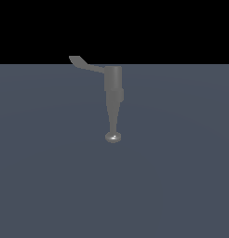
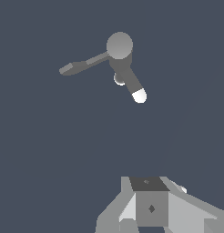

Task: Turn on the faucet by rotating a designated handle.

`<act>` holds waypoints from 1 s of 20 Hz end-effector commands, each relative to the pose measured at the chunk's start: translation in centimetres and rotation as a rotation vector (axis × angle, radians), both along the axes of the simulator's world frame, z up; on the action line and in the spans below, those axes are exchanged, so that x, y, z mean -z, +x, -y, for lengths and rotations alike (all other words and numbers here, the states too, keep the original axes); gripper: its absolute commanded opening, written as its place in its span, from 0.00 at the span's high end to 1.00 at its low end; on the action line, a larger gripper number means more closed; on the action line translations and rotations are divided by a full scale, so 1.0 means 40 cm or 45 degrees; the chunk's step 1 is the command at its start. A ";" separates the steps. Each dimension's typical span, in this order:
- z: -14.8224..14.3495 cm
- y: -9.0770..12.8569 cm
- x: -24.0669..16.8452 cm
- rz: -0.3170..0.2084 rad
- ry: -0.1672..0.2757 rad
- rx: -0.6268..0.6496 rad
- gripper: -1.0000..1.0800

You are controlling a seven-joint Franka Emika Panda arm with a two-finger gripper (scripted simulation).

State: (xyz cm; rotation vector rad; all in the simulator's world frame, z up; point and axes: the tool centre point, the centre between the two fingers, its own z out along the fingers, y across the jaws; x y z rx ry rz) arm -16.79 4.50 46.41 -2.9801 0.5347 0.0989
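The bench (image 1: 51, 186) is a plain slate-blue surface, and the faucet (image 1: 113, 93) stands alone on it. In the wrist view the faucet lies well ahead of the pincer (image 2: 150, 214), apart from it, with nothing between them.

The faucet looks like matte grey metal: rigid, fixed in place, and probably smooth enough to slip under a glancing push. Its cylindrical body (image 2: 119, 45) carries a long tapering spout (image 2: 130, 79) with a shiny round tip (image 1: 113, 137).

The handle (image 2: 82, 64) is a thin flat lever jutting sideways from the body. It likely turns stiffly about the body's axis, so contact is best made out at the widened paddle end (image 1: 77, 60), farthest from the pivot, where leverage is greatest.

Only the pincer's housing shows at the frame edge; I cannot tell how far apart the fingers stand, and nothing appears to be held.

No brand, label or writing is legible anywhere.
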 end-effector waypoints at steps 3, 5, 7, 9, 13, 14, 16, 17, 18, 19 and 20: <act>-0.015 0.061 0.030 -0.023 0.008 0.143 1.00; -0.022 0.087 0.044 -0.033 0.009 0.207 1.00; -0.029 0.113 0.060 -0.044 0.009 0.271 1.00; -0.036 0.139 0.076 -0.053 0.007 0.336 1.00; -0.051 0.190 0.111 -0.071 -0.002 0.466 1.00; -0.055 0.202 0.120 -0.075 -0.005 0.498 1.00; -0.062 0.226 0.138 -0.082 -0.012 0.564 1.00; -0.066 0.238 0.148 -0.086 -0.016 0.596 1.00; -0.070 0.250 0.158 -0.089 -0.020 0.629 1.00; -0.074 0.262 0.168 -0.091 -0.024 0.662 1.00; -0.078 0.274 0.177 -0.094 -0.029 0.695 1.00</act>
